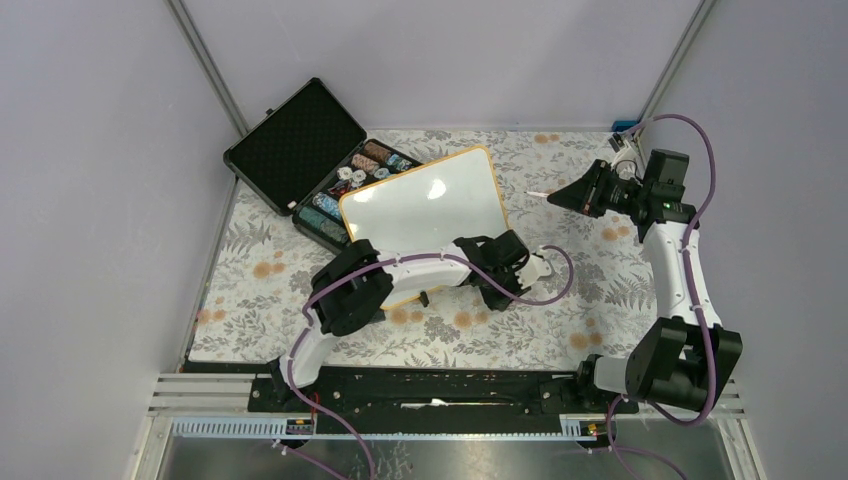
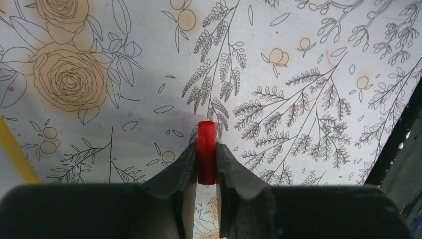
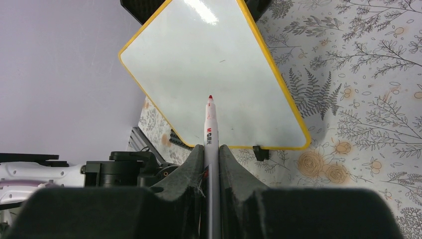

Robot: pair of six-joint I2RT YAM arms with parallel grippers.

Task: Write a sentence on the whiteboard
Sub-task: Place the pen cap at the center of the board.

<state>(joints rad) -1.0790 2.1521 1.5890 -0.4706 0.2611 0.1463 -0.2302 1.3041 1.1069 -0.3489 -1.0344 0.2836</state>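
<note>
The whiteboard (image 1: 425,205) lies tilted mid-table, white with a yellow-tan frame, also filling the right wrist view (image 3: 214,59). Its face is blank; the sentence does not show anywhere. My right gripper (image 1: 562,197) hovers to the right of the board, shut on a white marker (image 3: 211,127) whose bare red tip points toward the board. In its own view the right gripper (image 3: 211,149) clamps the barrel. My left gripper (image 1: 532,268) sits near the board's near right corner. Seen from its wrist, the left gripper (image 2: 206,148) is shut on a red marker cap (image 2: 206,132) above the tablecloth.
An open black case (image 1: 296,140) with several poker chips (image 1: 352,185) sits behind the board at the back left. A floral cloth (image 1: 600,290) covers the table. Grey walls close in on the left, right and back. A small black foot (image 3: 260,152) sticks out at the board's edge.
</note>
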